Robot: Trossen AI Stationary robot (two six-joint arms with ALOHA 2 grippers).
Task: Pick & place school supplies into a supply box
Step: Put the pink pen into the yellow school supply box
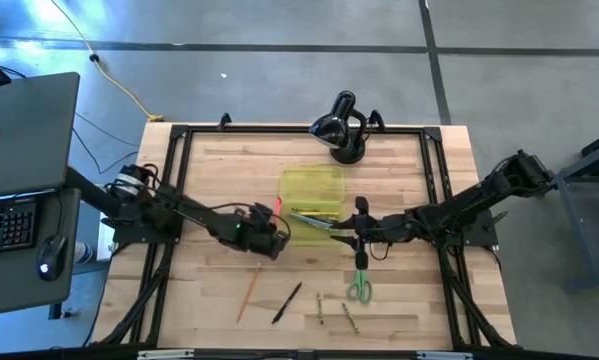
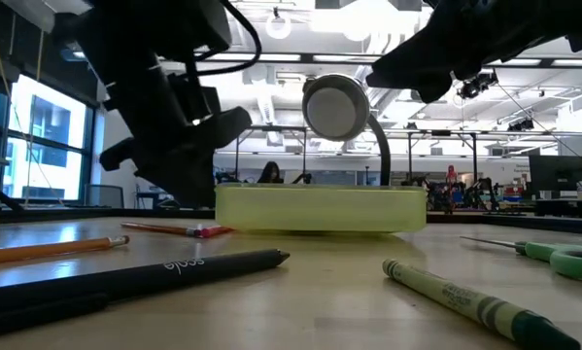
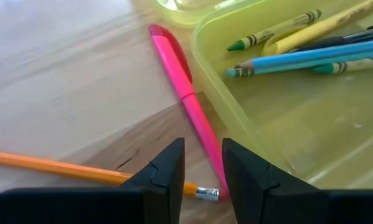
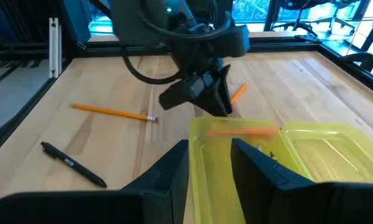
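The supply box (image 1: pixel 312 190) is a translucent yellow-green case lying open mid-table, with several crayons and pencils (image 3: pixel 298 56) inside. A pink pen (image 3: pixel 183 87) lies on the wood along the box's left end. My left gripper (image 3: pixel 203 149) is open and slants down over the pen's near end, which runs into the gap between the fingers. An orange pencil (image 3: pixel 49 167) ends just beside them. My right gripper (image 4: pixel 210 152) is open and hovers above the box's right end (image 4: pixel 217 134). Green-handled scissors (image 1: pixel 359 287) and a black pen (image 1: pixel 287 303) lie near the front.
A black domed device (image 1: pixel 341 128) stands behind the box at the far edge. Two crayons (image 1: pixel 336 313) lie near the front edge, right of the black pen. A black frame (image 1: pixel 174 180) runs around the tabletop. A laptop (image 1: pixel 19 140) sits off the table's left.
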